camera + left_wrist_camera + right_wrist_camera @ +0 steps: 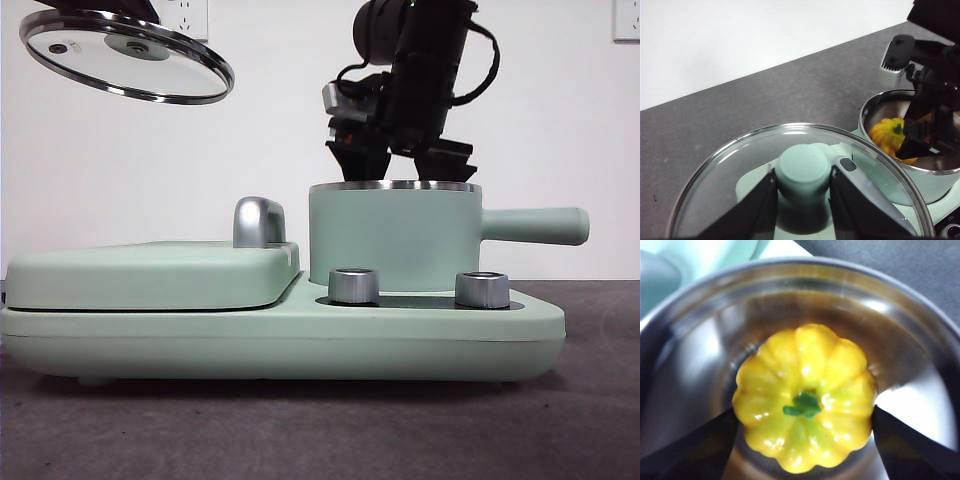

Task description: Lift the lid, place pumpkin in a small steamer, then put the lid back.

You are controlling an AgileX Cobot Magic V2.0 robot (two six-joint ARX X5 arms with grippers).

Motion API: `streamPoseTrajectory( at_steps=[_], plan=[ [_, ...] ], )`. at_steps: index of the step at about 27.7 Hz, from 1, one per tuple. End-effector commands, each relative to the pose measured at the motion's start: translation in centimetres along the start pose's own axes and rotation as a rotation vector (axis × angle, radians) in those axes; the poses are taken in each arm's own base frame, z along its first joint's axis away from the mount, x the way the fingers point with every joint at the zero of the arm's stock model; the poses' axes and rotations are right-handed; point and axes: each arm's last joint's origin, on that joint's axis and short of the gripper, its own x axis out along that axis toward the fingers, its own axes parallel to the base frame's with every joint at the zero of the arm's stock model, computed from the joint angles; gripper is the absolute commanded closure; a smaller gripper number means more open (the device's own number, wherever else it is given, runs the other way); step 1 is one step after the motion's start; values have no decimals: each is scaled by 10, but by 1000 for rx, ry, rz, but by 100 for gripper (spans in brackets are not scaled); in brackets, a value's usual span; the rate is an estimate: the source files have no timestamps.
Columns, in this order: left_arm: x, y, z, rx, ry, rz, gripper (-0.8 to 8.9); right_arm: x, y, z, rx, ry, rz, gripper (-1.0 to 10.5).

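Lid [127, 57] is held aloft, tilted, by left hand [802, 187] pinching its knob. Pumpkin [805, 396] is seen inside small steamer [395, 235], stem up. Right hand [400, 160] is at the rim, jaws gripping the pumpkin.

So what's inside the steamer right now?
The pumpkin sits in the steamer, stem up, with the right gripper still gripping it. The pot floor beneath is bare. The left gripper holds the lid aloft.
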Motion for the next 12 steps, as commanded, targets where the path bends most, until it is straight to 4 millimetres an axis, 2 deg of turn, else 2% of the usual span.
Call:
streamPoseTrajectory(
  at_steps=[1, 8, 12],
  plan=[
    [-3, 0, 9, 4, -55, 6, 799, 5, 2, 6, -19, -13, 3, 587],
    [-3, 0, 9, 4, -55, 6, 799, 6, 2, 7, -21, -23, 3, 587],
    [-3, 0, 9, 3, -55, 6, 799, 13, 2, 7, -19, -1, 12, 587]
  ],
)
